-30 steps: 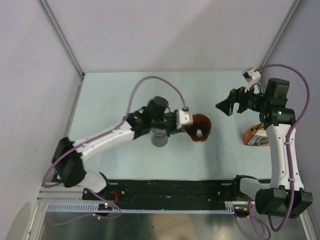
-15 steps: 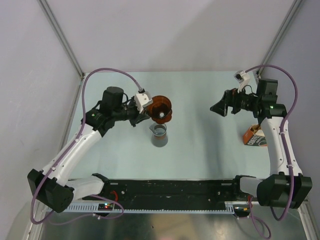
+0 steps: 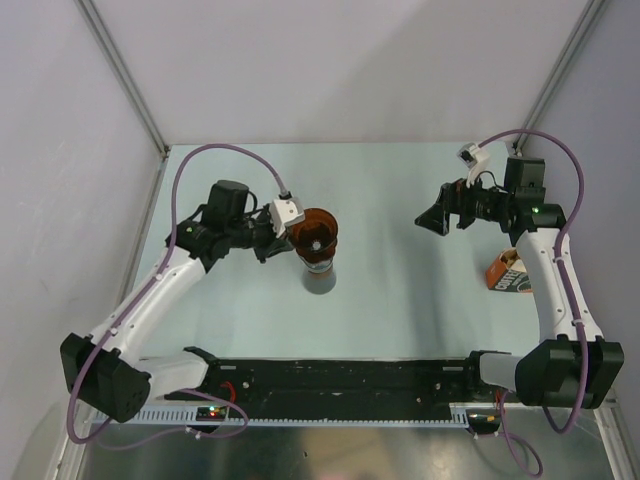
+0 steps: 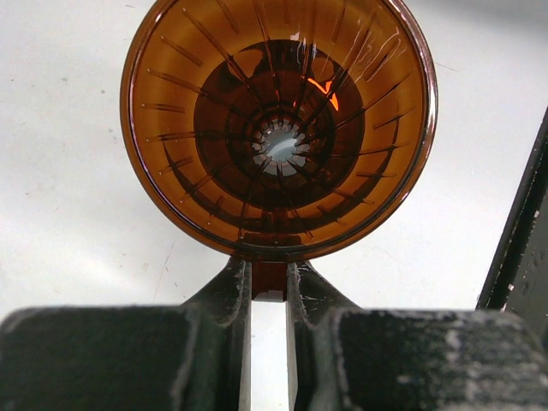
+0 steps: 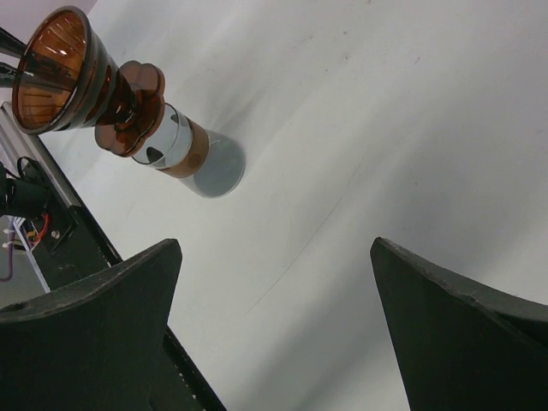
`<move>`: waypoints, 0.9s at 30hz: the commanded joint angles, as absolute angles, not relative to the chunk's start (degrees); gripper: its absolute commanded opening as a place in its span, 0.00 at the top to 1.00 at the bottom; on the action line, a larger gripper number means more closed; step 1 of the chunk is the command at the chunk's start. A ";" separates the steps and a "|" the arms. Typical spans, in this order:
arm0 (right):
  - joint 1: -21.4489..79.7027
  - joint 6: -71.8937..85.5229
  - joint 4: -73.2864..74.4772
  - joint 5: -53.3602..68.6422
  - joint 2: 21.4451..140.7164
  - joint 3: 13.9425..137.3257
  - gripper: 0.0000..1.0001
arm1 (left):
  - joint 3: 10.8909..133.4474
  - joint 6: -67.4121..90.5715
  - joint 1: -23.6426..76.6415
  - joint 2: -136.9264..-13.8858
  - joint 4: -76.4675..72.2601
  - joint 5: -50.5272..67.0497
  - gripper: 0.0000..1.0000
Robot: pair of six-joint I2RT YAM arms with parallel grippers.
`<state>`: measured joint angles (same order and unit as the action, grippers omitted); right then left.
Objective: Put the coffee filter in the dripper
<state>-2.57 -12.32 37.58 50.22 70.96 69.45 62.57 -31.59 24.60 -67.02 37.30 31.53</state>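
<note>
Moved in the last second from right of the beaker (image 3: 320, 278) to directly above it, leaving the dripper (image 3: 315, 237) over the beaker's mouth near the middle of the table (image 3: 400, 320) — pinched by its small side handle between the narrowly set fingers of the left gripper (image 4: 268, 278). Seen from the left wrist as a ribbed amber-brown funnel, rim up, drain hole centred. Shown from the right wrist with its flat base at the beaker's top; touching or just clear, impossible to tell. Drifted slightly left as well — right gripper (image 3: 432, 217), jaws spread wide, holding nothing, over the table's far right part. Near the right edge, an orange-brown printed bag (image 3: 510, 272), partly hidden behind the right arm (image 3: 560, 300).
</note>
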 commanded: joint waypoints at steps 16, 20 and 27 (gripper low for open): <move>-2.37 -14.54 38.47 50.25 70.19 69.27 0.01 | 64.69 -40.18 24.79 -71.75 38.45 36.75 1.00; -2.37 -14.52 38.18 50.41 70.28 69.19 0.01 | 64.59 -40.61 24.81 -71.90 38.99 36.22 1.00; -2.37 -14.33 37.95 50.70 70.48 69.17 0.01 | 64.83 -41.42 24.86 -72.69 39.49 34.89 0.90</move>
<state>-2.57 -13.80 38.76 50.00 71.09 69.21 62.57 -39.53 24.62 -72.55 40.18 34.70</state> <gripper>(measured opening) 0.993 0.149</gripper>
